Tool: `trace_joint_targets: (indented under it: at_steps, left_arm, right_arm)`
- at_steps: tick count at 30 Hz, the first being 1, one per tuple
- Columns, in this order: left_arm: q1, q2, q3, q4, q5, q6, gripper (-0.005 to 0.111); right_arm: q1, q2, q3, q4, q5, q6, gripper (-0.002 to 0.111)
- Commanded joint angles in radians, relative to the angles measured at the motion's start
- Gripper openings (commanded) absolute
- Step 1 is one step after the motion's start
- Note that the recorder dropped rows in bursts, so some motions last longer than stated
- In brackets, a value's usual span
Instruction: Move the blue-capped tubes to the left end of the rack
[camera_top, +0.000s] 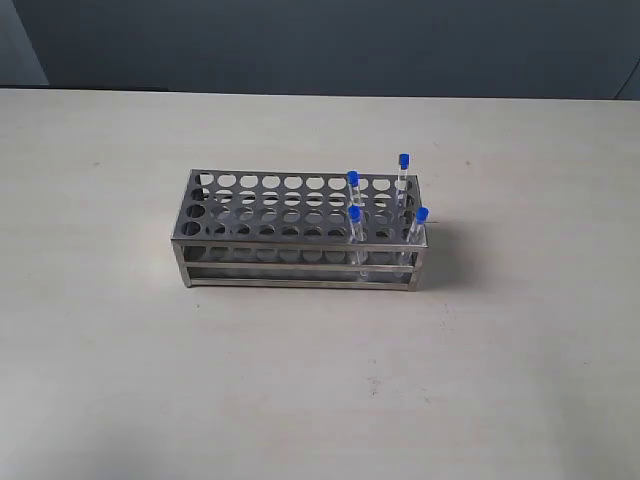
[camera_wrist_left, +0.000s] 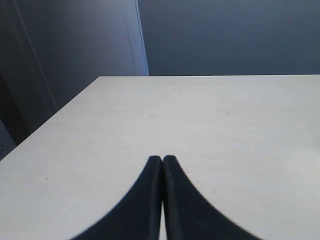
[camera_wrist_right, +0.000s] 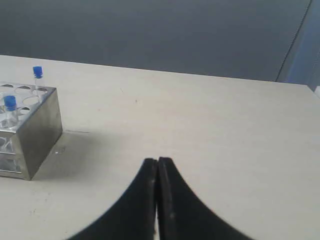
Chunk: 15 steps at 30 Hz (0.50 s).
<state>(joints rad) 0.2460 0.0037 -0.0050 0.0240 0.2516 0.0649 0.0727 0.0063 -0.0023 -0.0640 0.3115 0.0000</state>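
The rack (camera_top: 280, 244) holds four blue-capped tubes (camera_top: 355, 226), right end.

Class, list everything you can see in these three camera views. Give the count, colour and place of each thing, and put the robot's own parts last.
table: one, pale beige, filling most of every view.
wall: one, dark blue-grey, behind the table's far edge.
rack: one, shiny steel, standing near the middle of the table in the exterior view.
blue-capped tubes: four, clear with bright blue caps, upright in holes at the rack's right end. Two are by the front edge and two farther back.
left gripper: one, black, fingers shut on nothing, over bare table.
right gripper: one, black, fingers shut on nothing, apart from the rack's end wall.
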Motion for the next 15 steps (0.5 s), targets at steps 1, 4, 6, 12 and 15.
trace_joint_targets:
  at_steps: [1, 4, 6, 12, 15]
  left_arm:
    - [0.001, -0.004, 0.005, -0.002, -0.012, -0.004, 0.0]
    - [0.001, -0.004, 0.005, -0.002, -0.012, -0.004, 0.0]
    - [0.001, -0.004, 0.005, -0.002, -0.012, -0.004, 0.0]
    - [0.001, -0.004, 0.005, -0.002, -0.012, -0.004, 0.0]
    - [0.001, -0.004, 0.005, -0.002, -0.012, -0.004, 0.0]
  right_arm:
    - [-0.007, -0.006, 0.002, -0.013, -0.006, 0.0, 0.0]
    - [-0.007, -0.006, 0.002, -0.013, -0.006, 0.0, 0.0]
    - [-0.007, -0.006, 0.002, -0.013, -0.046, 0.0, 0.0]
    - [-0.007, -0.006, 0.002, 0.328, -0.368, 0.0, 0.0]
    - [-0.007, -0.006, 0.002, 0.493, -0.446, 0.0, 0.0]
